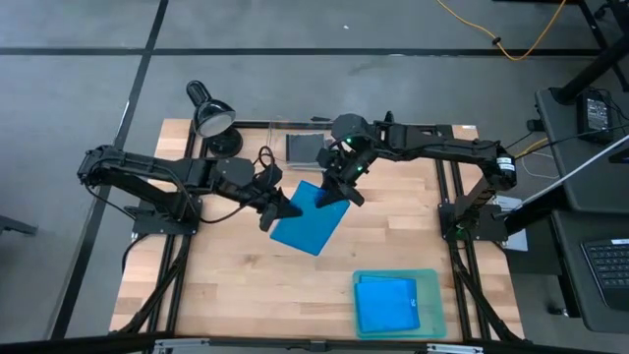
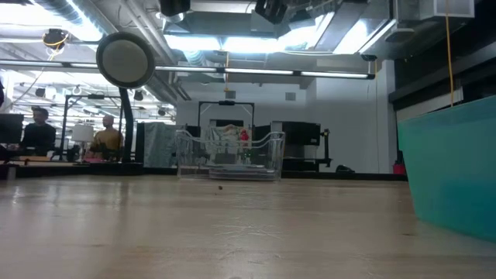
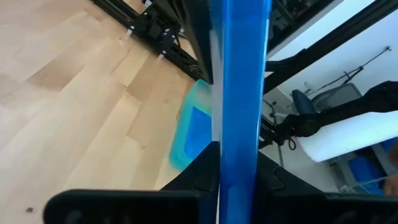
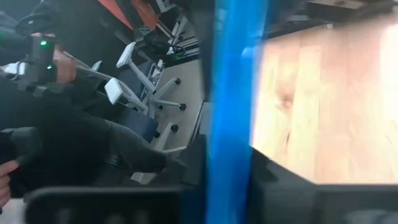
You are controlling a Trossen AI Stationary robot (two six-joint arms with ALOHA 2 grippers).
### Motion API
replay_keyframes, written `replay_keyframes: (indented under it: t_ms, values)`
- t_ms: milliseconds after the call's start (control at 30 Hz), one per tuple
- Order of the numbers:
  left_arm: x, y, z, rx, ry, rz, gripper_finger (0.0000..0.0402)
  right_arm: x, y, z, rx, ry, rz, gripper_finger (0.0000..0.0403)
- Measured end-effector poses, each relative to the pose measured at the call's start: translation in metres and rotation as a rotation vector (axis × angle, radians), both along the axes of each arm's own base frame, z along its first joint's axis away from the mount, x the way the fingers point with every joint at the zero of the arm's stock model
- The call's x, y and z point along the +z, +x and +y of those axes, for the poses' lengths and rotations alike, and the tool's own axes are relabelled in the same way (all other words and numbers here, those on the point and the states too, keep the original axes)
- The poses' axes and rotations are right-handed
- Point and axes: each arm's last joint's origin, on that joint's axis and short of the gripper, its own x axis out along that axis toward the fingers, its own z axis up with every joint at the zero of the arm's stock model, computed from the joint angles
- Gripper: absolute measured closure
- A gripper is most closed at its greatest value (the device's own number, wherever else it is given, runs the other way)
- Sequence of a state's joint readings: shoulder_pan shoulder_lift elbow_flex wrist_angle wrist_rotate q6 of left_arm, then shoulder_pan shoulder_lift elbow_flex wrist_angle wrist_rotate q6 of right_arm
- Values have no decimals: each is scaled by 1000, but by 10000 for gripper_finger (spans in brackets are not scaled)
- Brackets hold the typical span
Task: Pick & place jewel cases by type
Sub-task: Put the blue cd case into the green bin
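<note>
The left claw (image 1: 285, 208) is clamped on the left edge of a blue jewel case (image 1: 311, 218), and the right claw (image 1: 332, 193) is clamped on the same case at its upper right corner, so both arms carry it together over the middle of the counter (image 1: 226, 285). In the left wrist view the case (image 3: 239, 93) runs edge-on between that claw's dark fingers (image 3: 199, 177), and in the right wrist view its blue edge (image 4: 233, 106) likewise sits pinched between the right claw's fingers (image 4: 277, 177). Seen from above, the case is turned at a slant to the counter's edges.

The left arm reaches in from the left side with its elbow folded back and its forearm stretched toward the centre. The right arm comes from the right rear, its long forearm lying level across the back of the counter and its wrist bent down to the case.

More blue cases (image 1: 386, 305) lie stacked in the teal tray (image 1: 430, 277) at the front right. A grey square case (image 1: 303, 147) sits in the clear bin (image 1: 275, 126) at the back, beside a black desk lamp (image 1: 210, 116).
</note>
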State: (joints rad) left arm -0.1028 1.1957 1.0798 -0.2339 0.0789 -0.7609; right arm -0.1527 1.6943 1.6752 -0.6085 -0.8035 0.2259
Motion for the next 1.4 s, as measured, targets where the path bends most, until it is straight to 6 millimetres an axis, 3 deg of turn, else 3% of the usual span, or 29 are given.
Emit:
replay_keyframes:
  t_ms: [67, 433, 733, 933, 1200, 1400]
  values:
    - [0, 0, 0, -1, -1, -2, 367, -1, 0, 0, -10, -2, 7, 358]
    - [15, -18, 1, -31, -31, -55, 368, 7, -5, -1, -72, -22, 8, 355]
    - [36, -39, 5, -3, -27, -173, 368, 44, -18, -1, -171, -98, -10, 356]
    - [53, -41, 4, -27, -37, -342, 357, 66, -27, 0, -199, -133, -62, 356]
    - [70, -55, 3, -93, -29, -482, 282, 68, -28, 7, -171, -156, -78, 356]
    - [94, -79, 4, -126, -31, -650, 200, 49, -30, 5, -251, -226, 98, 356]
